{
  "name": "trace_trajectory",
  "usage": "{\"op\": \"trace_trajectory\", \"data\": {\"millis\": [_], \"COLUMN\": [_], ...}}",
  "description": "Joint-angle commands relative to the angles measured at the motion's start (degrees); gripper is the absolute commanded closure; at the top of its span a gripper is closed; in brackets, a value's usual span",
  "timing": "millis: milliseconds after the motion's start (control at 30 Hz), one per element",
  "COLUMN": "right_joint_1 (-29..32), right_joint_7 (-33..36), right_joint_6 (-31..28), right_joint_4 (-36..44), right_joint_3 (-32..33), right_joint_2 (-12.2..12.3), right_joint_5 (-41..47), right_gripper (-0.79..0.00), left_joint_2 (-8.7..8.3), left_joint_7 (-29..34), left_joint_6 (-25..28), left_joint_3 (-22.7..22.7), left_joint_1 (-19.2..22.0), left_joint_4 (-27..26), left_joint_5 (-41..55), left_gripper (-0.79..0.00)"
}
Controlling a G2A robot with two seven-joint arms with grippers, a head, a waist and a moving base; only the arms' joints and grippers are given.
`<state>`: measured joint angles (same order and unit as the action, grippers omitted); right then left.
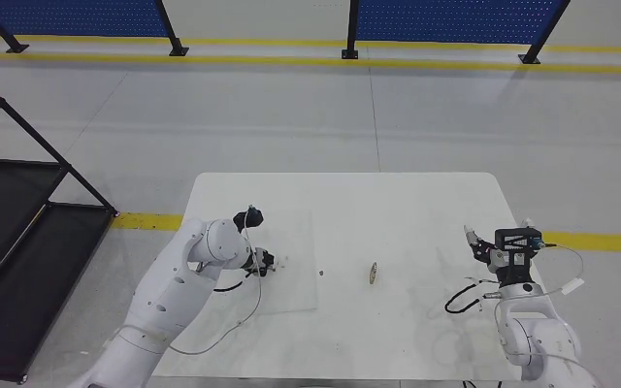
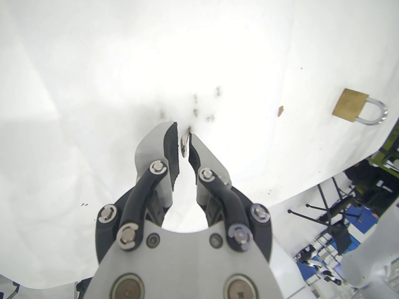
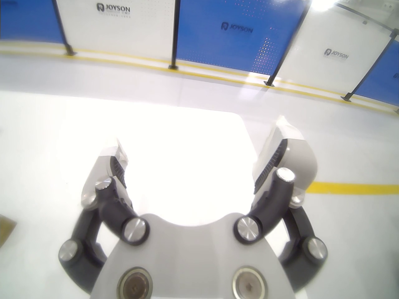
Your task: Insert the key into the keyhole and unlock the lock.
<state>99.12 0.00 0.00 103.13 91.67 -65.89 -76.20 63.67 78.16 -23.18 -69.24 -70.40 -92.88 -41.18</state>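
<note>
Between the pads of the left gripper (image 2: 184, 136), which are clenched almost together, sits the small silver key (image 2: 184, 145). It is pinched by its head, low over the white table (image 2: 93, 63). A thin dark tip shows just past the fingertips, but I cannot tell whether it touches the surface, or exactly which way the blade points. Out from those jaws, to their right and a touch nearer the robot, the brass lock (image 2: 350, 104) stands on the table, well apart from the key. Its long axis runs from body to shackle (image 2: 377, 113), with the body end down on the table and the steel loop pointing up. No keyhole can be made out. Farther right, close to the table's right edge, the right gripper (image 3: 199, 157) hangs with its jaws spread wide and nothing between them. The lock stands roughly midway between the two grippers, so neither has a clear advantage in reach. Since the left one carries the key, the coming move probably means bringing it rightward to the lock, and the loose lock could slide unless the right gripper steadies it.
</note>
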Motion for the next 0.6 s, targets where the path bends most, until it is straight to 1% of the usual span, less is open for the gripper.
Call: {"op": "trace_trajectory", "data": {"millis": [0, 67, 267, 567], "right_joint_1": [0.0, 0.0, 0.0, 0.0], "right_joint_7": [0.0, 0.0, 0.0, 0.0], "right_joint_6": [0.0, 0.0, 0.0, 0.0], "right_joint_4": [0.0, 0.0, 0.0, 0.0], "right_joint_3": [0.0, 0.0, 0.0, 0.0], "right_joint_2": [0.0, 0.0, 0.0, 0.0], "right_joint_5": [0.0, 0.0, 0.0, 0.0], "right_gripper": [-0.785, -0.785, -0.785, -0.785], "left_joint_2": [-0.02, -0.03, -0.26, -1.11], "left_joint_7": [-0.32, -0.53, -0.54, 2.11], "left_joint_6": [-0.05, -0.02, 0.9, 2.1], "left_joint_3": [0.05, 0.19, 0.71, 0.59], "left_joint_1": [0.14, 0.21, 0.23, -0.81], "left_joint_4": [0.25, 0.45, -0.44, -6.4], "left_joint_5": [0.12, 0.25, -0.99, -6.39], "left_gripper": [-0.068, 0.0, 0.0, 0.0]}}
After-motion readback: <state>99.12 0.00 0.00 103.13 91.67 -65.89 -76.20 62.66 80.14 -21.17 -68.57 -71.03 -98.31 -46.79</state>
